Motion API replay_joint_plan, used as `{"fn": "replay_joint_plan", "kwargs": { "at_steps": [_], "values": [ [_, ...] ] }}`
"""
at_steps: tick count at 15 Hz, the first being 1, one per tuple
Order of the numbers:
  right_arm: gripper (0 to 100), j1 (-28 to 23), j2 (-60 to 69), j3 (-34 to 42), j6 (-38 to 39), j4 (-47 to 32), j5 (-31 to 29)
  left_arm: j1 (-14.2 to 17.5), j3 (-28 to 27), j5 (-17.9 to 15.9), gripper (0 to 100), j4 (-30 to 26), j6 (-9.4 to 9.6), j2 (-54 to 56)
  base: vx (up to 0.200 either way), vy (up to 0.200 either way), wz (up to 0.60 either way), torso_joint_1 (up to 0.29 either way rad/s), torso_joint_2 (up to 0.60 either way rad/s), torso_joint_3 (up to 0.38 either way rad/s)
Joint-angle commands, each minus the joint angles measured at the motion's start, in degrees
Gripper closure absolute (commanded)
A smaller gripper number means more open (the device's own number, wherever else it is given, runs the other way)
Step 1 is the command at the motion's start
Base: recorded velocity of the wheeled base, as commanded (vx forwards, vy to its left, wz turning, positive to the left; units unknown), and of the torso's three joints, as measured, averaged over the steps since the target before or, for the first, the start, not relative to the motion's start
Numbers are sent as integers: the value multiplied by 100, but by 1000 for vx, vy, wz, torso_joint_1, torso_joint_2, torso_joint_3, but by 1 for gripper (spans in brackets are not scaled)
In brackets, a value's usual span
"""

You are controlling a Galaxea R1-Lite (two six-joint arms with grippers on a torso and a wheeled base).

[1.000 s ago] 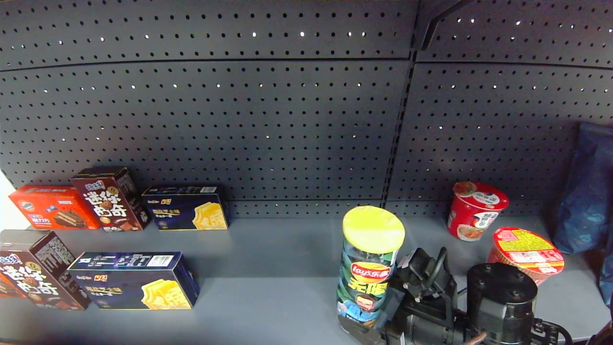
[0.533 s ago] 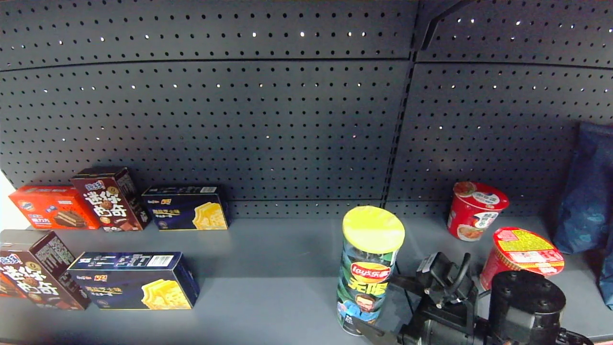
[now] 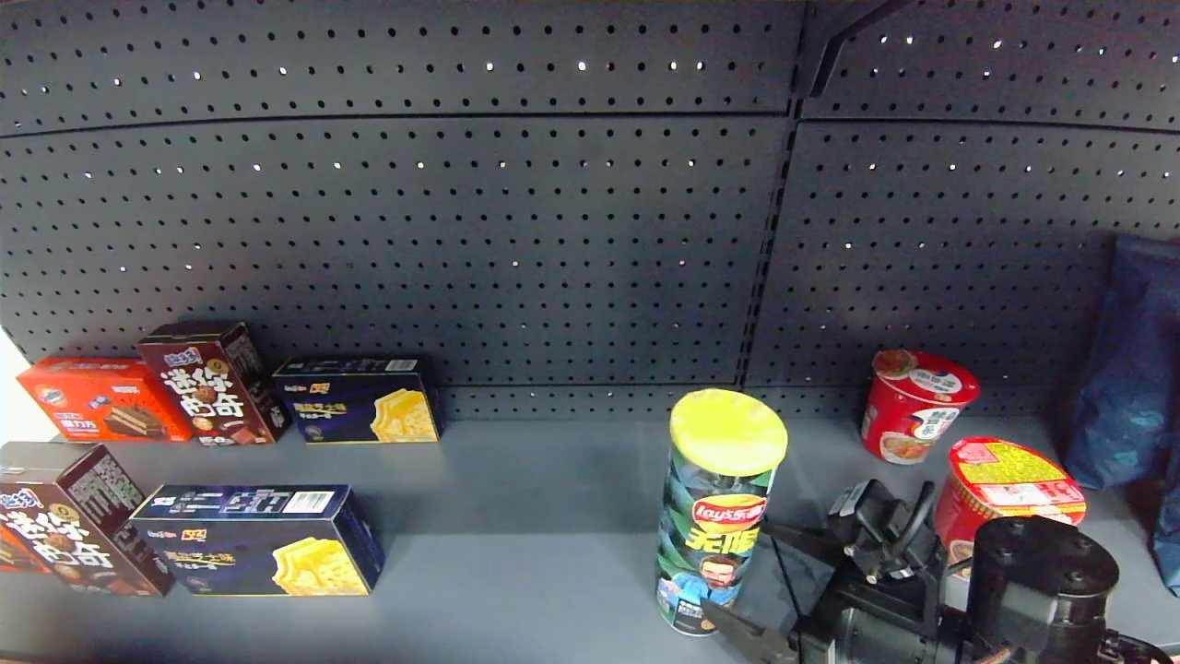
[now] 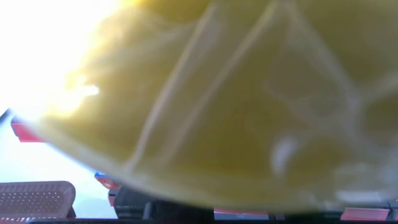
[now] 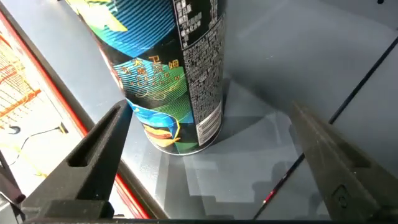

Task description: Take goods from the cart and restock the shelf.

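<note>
On grey shelf (image 3: 535, 498), head view: tall chip can (image 3: 722, 516), yellow lid, green-blue cartoon label, upright near front edge; two red noodle cups (image 3: 915, 406) near it, biscuit boxes (image 3: 258, 539) well apart to left. Low beside it, right gripper (image 3: 745, 576). Left wrist view: yellow crinkled wrapping (image 4: 236, 99) close against lens. Right wrist view: jaws spread wide, chip can (image 5: 168, 68) standing free just ahead of them, fine-print side showing, red shelf-edge strip (image 5: 68, 87) alongside.

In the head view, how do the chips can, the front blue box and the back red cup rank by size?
1. chips can and front blue box: about alike, unranked.
2. back red cup: smallest, but farther away.
</note>
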State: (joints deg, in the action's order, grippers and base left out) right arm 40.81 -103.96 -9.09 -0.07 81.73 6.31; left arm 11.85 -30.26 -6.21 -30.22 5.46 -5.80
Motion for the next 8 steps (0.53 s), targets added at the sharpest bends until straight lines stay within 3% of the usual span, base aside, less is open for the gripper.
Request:
{"fn": "replay_joint_plan", "kwargs": {
  "at_steps": [1,5,8],
  "values": [
    [0,76,60,31,-1,10,1,2,11,-4,100,-1,-1,-9,0,0,0,0,0,0],
    [0,533,842,496,-10,1,19,2,37,5,100,-1,-10,-9,0,0,0,0,0,0],
    [0,392,1546,470,-239,-69,19,2,152,5,100,-1,-1,-9,0,0,0,0,0,0]
  ]
}}
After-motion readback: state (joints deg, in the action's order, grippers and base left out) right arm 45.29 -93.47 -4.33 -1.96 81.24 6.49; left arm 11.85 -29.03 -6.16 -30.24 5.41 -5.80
